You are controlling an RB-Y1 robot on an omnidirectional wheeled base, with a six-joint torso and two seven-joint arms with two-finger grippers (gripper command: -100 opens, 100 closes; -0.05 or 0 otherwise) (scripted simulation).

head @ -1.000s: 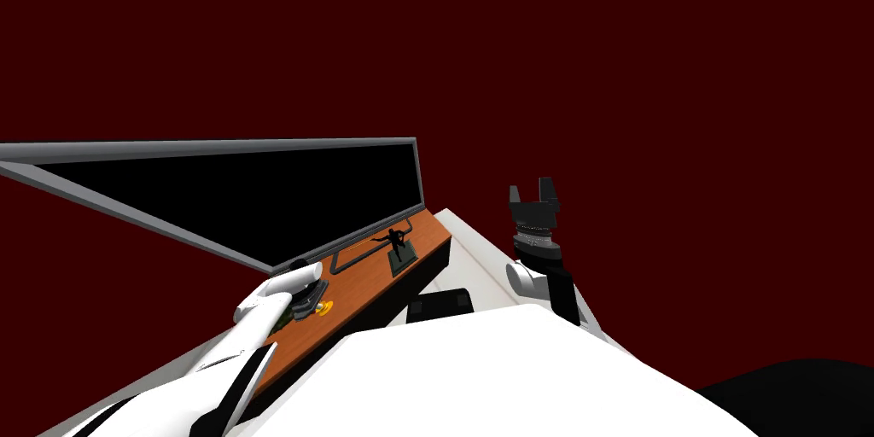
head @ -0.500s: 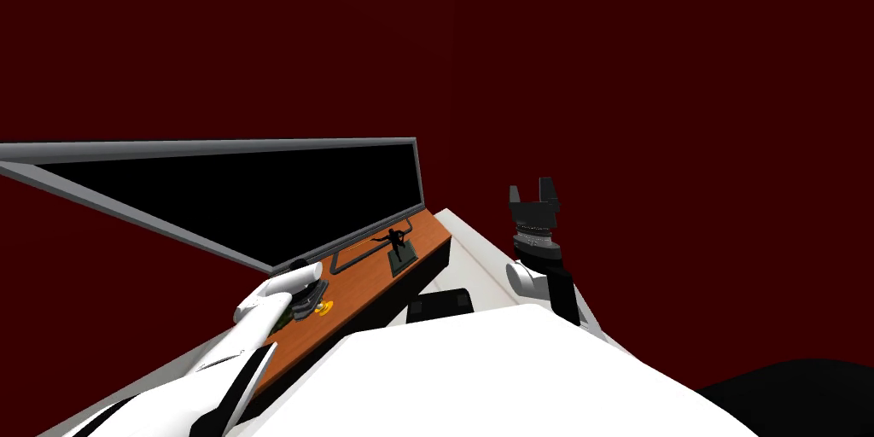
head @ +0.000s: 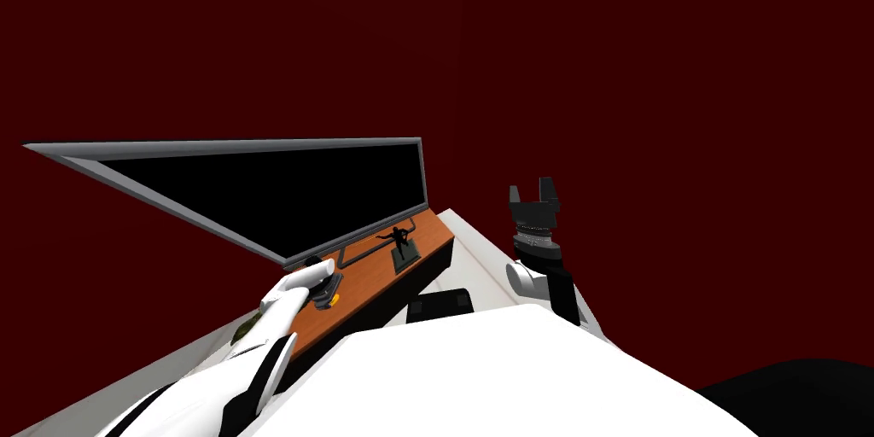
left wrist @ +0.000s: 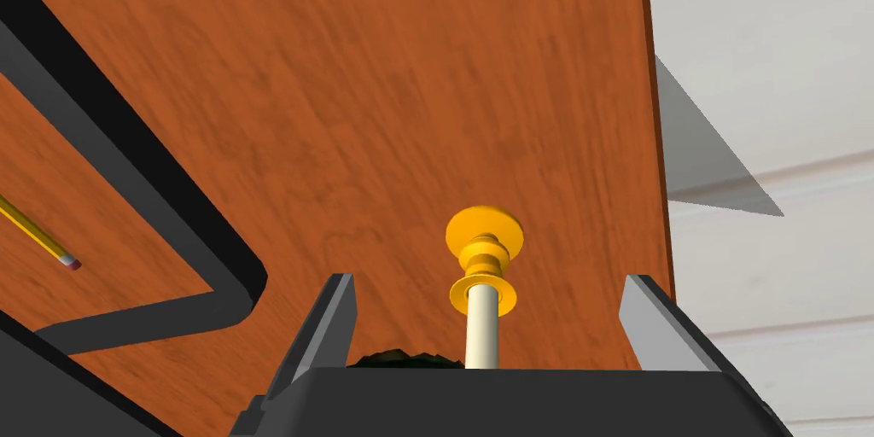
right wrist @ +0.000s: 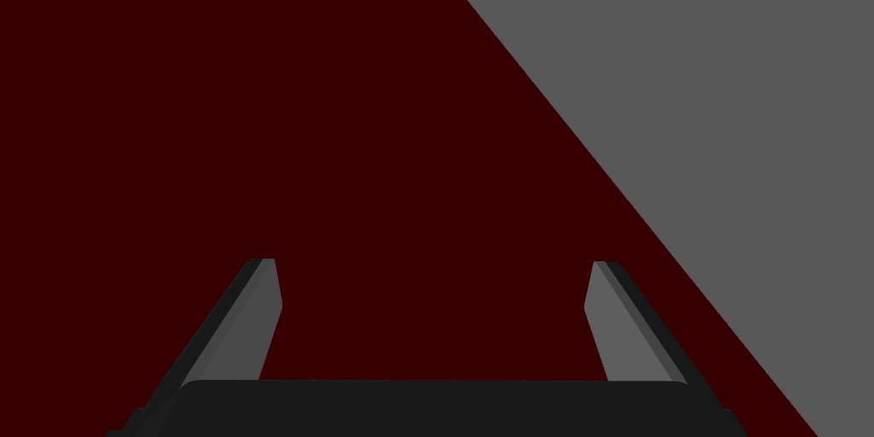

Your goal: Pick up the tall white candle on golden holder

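Approach done: my left gripper [left wrist: 488, 280] has its fingers [left wrist: 327, 329] wide, straddling the white candle [left wrist: 482, 334], untouched. It stands in its golden holder [left wrist: 484, 235] on the wooden counter [left wrist: 427, 99]. Remaining: close, lift. Off to the side, my right gripper [head: 534, 190] is raised, fingers wide.

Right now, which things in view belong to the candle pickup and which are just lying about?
Job: slim white candle; golden holder under it; open left gripper, fingers either side of the candle; orange-brown wooden top.
Lying about: yellow pencil; dark figurine; big black grey-framed screen; raised open right gripper.
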